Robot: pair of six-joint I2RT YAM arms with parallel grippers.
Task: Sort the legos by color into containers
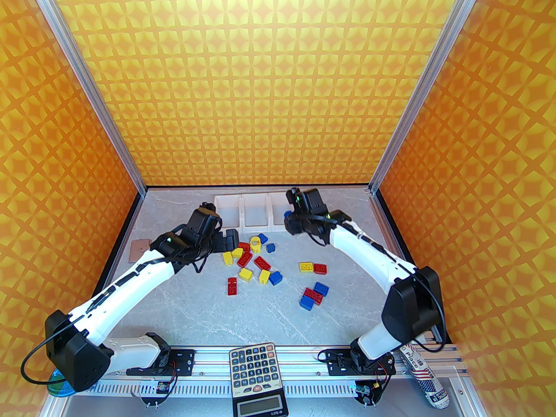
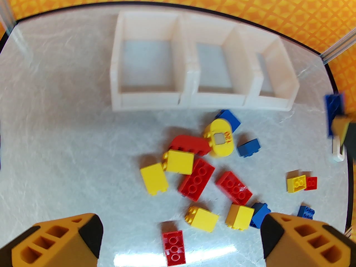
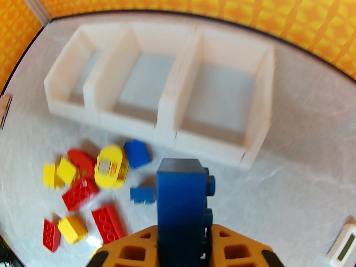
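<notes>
Right pincer point(image 3: 182, 243) clenched on blue lego brick point(image 3: 180, 196); I'd centre it over the right-end container point(image 3: 261, 99), far edge of the tabletop point(image 3: 300, 154), before letting go.

- Pinched in R gripper point(image 3: 182, 249): upright oblong blue plastic studded brick point(image 3: 180, 196), studs to right.
- Beyond: row of 3 joined white plastic open-top bins point(image 3: 166, 104).
- Left: loose red, yellow, blue bricks point(image 3: 80, 190).
</notes>
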